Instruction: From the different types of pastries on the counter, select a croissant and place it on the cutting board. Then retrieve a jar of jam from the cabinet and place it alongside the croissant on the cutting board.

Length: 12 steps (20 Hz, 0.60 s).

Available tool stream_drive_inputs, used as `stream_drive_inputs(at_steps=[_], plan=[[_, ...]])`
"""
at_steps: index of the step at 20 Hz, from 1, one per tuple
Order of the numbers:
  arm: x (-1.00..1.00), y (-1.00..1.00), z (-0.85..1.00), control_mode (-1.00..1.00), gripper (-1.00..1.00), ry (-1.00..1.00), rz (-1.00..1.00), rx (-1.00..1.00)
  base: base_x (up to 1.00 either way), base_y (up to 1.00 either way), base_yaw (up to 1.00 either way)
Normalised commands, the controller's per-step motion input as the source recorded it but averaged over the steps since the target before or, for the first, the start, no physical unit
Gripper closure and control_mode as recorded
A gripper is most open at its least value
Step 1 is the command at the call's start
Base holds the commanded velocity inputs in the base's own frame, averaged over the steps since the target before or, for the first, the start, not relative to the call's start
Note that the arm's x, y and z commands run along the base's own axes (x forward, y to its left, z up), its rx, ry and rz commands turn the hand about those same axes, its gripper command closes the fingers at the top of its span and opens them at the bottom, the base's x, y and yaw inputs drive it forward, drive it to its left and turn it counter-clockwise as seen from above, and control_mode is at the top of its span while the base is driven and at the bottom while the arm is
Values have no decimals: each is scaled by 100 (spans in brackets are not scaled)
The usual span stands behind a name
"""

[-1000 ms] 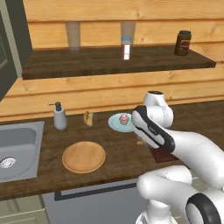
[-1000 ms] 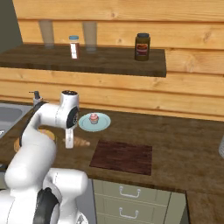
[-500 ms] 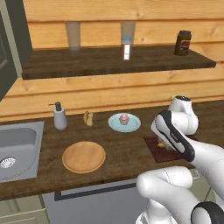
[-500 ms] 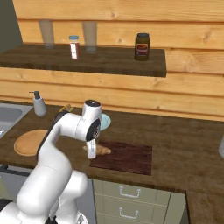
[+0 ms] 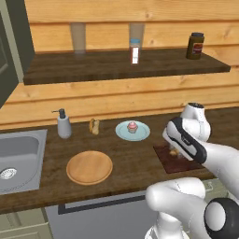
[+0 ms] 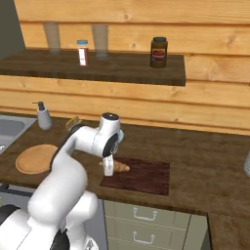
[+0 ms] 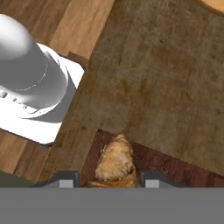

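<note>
1. Wood-panelled kitchen wall rises behind a dark wooden worktop (image 5: 135, 163), with a long dark shelf (image 5: 93, 70) fixed above it.
2. At the far left of the left base view, a steel sink (image 5: 16, 156) is set into the worktop.
3. Just right of the sink stands a grey soap dispenser (image 5: 63, 125), and beside it a small golden pastry (image 5: 94, 126) lies near the wall.
4. In front of these, nearer the worktop's edge, lies a round wooden board (image 5: 89, 167).
5. Further right, a pale blue plate (image 5: 125, 131) carries a pink-topped cupcake (image 5: 132, 126).
6. On the shelf stand two clear glasses, a small white-and-red shaker (image 5: 135, 50) and, at the right end, a dark jam jar (image 5: 195, 45).
7. Right of the plate lies the dark reddish cutting board (image 6: 141, 176), flat on the worktop.
8. The white arm reaches down over the cutting board's left end in the right base view, and its pincer (image 6: 108, 168) is open around the croissant (image 6: 116, 167).
9. The croissant sits at the left edge of the cutting board; the hand view shows it between the two dark fingertips (image 7: 65, 178), over the board's corner.
</note>
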Motion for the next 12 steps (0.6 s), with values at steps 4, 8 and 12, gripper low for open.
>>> stream_drive_inputs(at_steps=[4,8,12], plan=[[43,-35,0,-100,100,7,0,0,0,0,0],[32,-29,-11,-100,100,8,0,0,0,0,0],[27,-10,-35,-100,100,8,0,0,0,0,0]])
